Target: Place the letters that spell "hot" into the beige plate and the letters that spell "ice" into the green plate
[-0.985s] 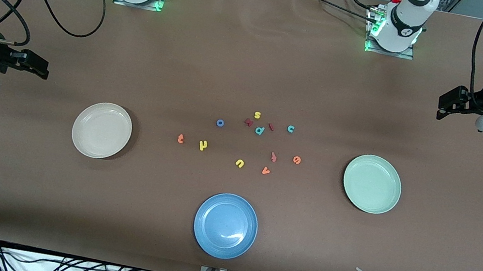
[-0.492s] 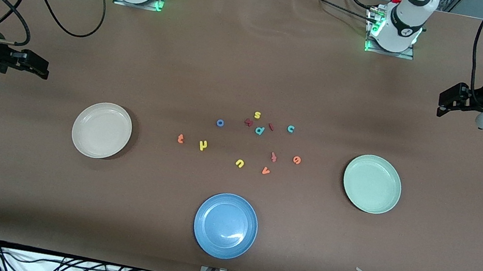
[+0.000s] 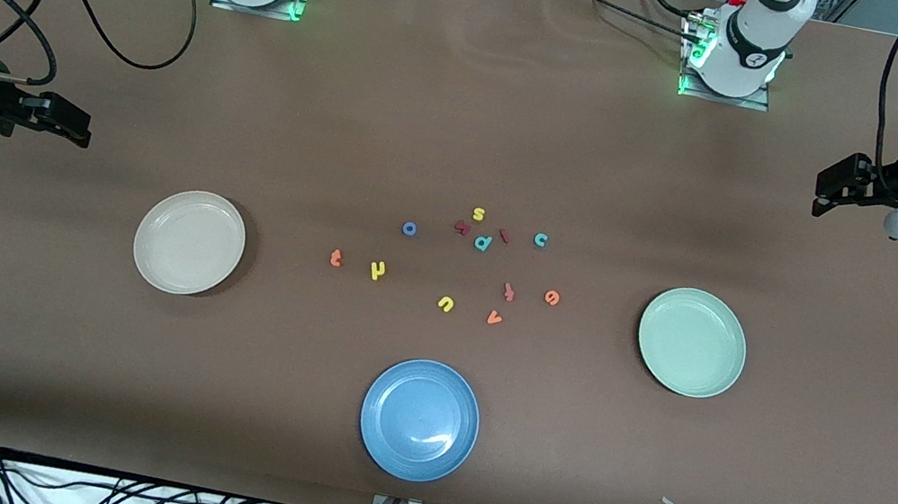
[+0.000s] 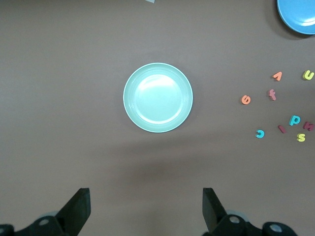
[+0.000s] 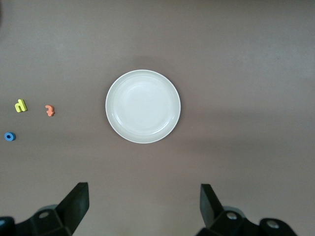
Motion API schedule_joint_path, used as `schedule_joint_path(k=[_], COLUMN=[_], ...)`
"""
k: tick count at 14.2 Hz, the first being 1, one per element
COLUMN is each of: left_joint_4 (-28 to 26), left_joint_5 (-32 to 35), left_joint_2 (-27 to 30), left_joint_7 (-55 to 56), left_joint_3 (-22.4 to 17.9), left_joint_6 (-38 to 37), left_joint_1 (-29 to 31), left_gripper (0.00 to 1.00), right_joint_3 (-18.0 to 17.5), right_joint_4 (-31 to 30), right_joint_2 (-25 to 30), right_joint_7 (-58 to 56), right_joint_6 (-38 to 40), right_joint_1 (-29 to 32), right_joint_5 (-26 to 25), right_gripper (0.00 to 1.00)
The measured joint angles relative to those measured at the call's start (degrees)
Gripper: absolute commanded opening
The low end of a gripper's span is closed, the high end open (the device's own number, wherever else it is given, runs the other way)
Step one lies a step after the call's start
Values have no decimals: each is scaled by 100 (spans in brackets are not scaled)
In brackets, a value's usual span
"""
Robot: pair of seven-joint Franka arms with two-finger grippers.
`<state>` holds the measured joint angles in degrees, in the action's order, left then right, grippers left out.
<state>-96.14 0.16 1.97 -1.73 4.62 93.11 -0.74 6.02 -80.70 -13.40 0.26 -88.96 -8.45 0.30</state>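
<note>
Under left hand (image 4: 142,211), released: green plate (image 4: 158,98); under right hand (image 5: 142,209), released: beige plate (image 5: 142,106)

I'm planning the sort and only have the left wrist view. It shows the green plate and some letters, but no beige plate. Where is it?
Observer: The beige plate sits toward the right arm's end of the table, level with the green one.
Operator: I can't find the h, o or t either.
Observer: The orange t, yellow h and blue o lie between the beige plate and the other letters, with the t closest to the plate.
Operator: What is the right gripper doing?
Observer: The right gripper hangs open over the table at its own arm's end, holding nothing.
</note>
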Motion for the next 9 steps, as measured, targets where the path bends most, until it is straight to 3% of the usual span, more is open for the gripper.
schedule_joint_path(k=[9], left_joint_4=[0], left_joint_5=[0], left_joint_2=[0], left_joint_7=[0], left_joint_3=[-8], left_joint_6=[-5], left_joint_1=[5], left_gripper=[100], right_joint_3=[-4], right_joint_4=[0], right_joint_2=[0], right_joint_7=[157], right_joint_6=[-49], right_joint_1=[-176], right_joint_5=[0], right_gripper=[100])
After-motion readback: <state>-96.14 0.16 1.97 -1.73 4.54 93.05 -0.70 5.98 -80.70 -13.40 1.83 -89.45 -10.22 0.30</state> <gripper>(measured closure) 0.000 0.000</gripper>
